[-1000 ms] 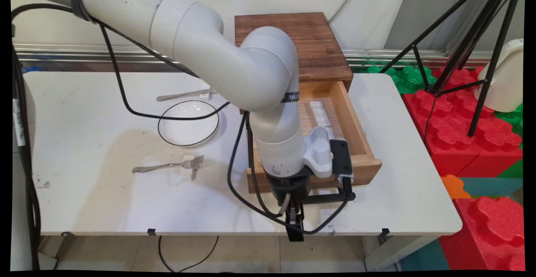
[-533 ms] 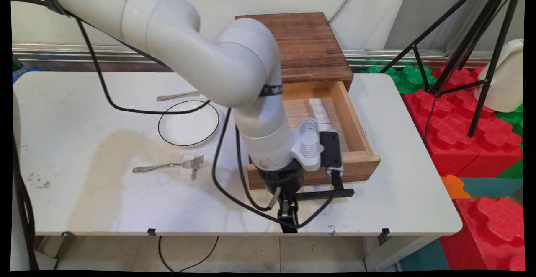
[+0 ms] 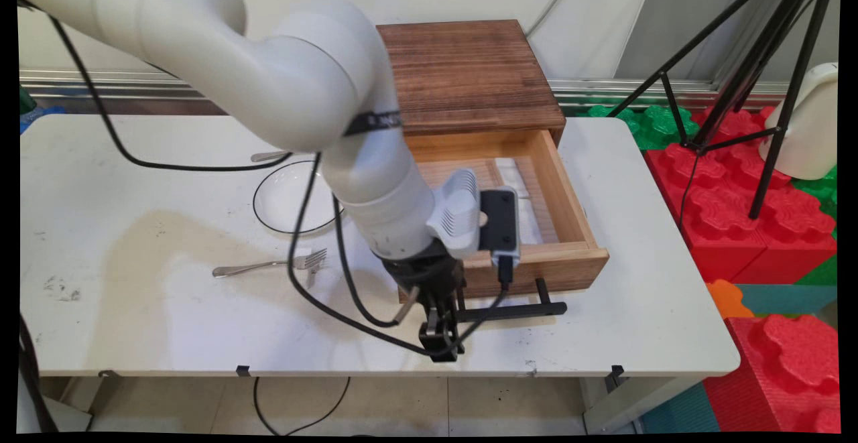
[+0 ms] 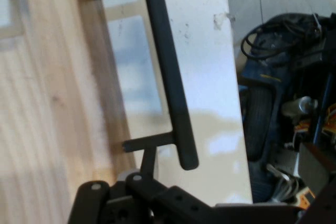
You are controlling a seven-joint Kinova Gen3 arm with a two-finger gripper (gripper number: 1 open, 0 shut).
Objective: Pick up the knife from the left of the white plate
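My gripper [image 3: 439, 349] hangs low over the table's near edge, just left of the black bar handle [image 3: 516, 309] of a pulled-out wooden drawer [image 3: 536, 269]. It is open and holds nothing. In the hand view the handle [image 4: 168, 77] runs up the picture beside the drawer front [image 4: 47, 103], and its end lies just above my gripper [image 4: 236, 205], outside the jaws. The drawer belongs to a dark-topped wooden cabinet [image 3: 469, 68] and has white blocks [image 3: 513, 175] lying inside.
A fork [image 3: 268, 265] lies on the white table [image 3: 167, 322] left of the arm, behind it a black-rimmed white plate [image 3: 288, 195] and another utensil [image 3: 268, 156]. A black tripod [image 3: 737, 94] and red foam blocks [image 3: 737, 215] stand right of the table.
The gripper has left the drawer handle and moved left along the table's near edge. The arm's upper links have swung left too. The drawer stays pulled out.
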